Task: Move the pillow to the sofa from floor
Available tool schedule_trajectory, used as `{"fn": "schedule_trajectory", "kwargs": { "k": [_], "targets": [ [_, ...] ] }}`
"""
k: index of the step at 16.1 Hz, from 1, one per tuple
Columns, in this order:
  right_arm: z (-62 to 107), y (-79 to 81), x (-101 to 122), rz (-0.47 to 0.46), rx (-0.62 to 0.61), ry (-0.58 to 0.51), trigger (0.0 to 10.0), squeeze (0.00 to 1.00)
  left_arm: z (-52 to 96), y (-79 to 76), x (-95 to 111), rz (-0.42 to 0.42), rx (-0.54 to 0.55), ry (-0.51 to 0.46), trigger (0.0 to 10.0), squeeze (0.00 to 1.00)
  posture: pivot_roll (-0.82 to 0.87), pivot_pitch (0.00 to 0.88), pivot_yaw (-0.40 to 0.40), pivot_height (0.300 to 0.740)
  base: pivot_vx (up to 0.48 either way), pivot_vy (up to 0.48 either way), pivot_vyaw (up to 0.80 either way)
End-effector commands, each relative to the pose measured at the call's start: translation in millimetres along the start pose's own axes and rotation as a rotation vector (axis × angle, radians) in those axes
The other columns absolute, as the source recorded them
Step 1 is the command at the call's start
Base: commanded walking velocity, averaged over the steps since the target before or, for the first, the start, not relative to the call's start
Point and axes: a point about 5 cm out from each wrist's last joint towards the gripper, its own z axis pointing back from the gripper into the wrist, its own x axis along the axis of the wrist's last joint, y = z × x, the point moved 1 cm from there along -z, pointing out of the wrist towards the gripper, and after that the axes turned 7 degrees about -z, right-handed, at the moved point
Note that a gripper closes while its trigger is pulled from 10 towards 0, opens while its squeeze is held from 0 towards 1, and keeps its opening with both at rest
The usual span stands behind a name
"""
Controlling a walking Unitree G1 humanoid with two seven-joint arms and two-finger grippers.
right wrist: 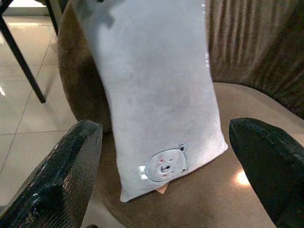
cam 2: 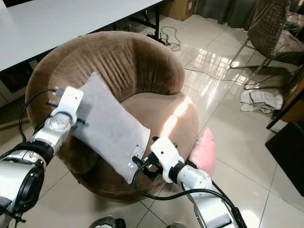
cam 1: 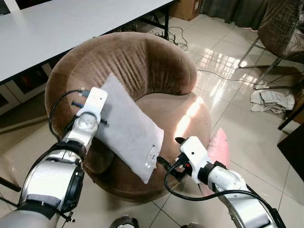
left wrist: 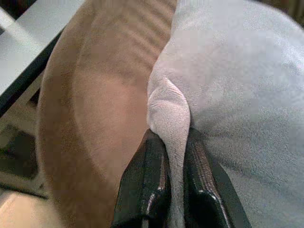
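Note:
A grey pillow (cam 1: pixel 126 126) with a small bear print (right wrist: pixel 165 165) hangs slanted over the left arm and seat of a round brown sofa (cam 1: pixel 142 61). My left gripper (left wrist: pixel 173 156) is shut on a fold at the pillow's upper edge, just above the sofa's left armrest. My right gripper (cam 1: pixel 167 164) is open just off the pillow's lower corner, at the sofa's front rim, and its fingers (right wrist: pixel 66 166) stand wide apart with nothing between them.
A pink cushion (cam 1: pixel 219 147) lies on the tiled floor at the sofa's right side. A white table (cam 1: pixel 71 23) stands behind the sofa. Cables (cam 1: pixel 228 76), a crumpled cloth (cam 1: pixel 273 100) and a chair (cam 1: pixel 280 28) are at the far right.

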Motion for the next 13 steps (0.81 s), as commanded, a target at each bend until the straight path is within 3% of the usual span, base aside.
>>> {"fn": "schedule_trajectory", "kwargs": {
  "k": [1,2,7,10,13],
  "targets": [
    [-0.5,1.1,1,0.006,0.016,0.006,10.0,0.0,-1.7,-0.2,14,0.025,-0.016,-0.05,10.0,1.0,-0.13,0.135,0.048,0.74,0.0,0.0,0.0],
    [0.1,1.6,0,0.002,0.02,0.008,10.0,0.0,-2.0,-3.1,18,0.056,-0.038,-0.064,10.0,1.0,-0.13,0.134,0.049,0.74,0.0,0.0,0.0],
    [4.9,1.5,-1,-0.028,0.036,0.003,10.0,0.0,-2.5,-3.4,25,0.041,-0.067,-0.1,10.0,1.0,-0.13,0.127,0.05,0.74,0.0,0.0,0.0],
    [3.6,-0.8,-1,-0.02,0.033,-0.001,10.0,0.0,-3.8,8.7,33,0.035,-0.034,-0.128,10.0,1.0,-0.12,0.119,0.049,0.74,0.0,0.0,0.0],
    [2.6,-1.6,-1,-0.018,0.029,0.0,10.0,0.0,-3.9,11.2,37,0.031,-0.029,-0.148,10.0,1.0,-0.12,0.116,0.048,0.74,0.0,0.0,0.0]
  ]
}}
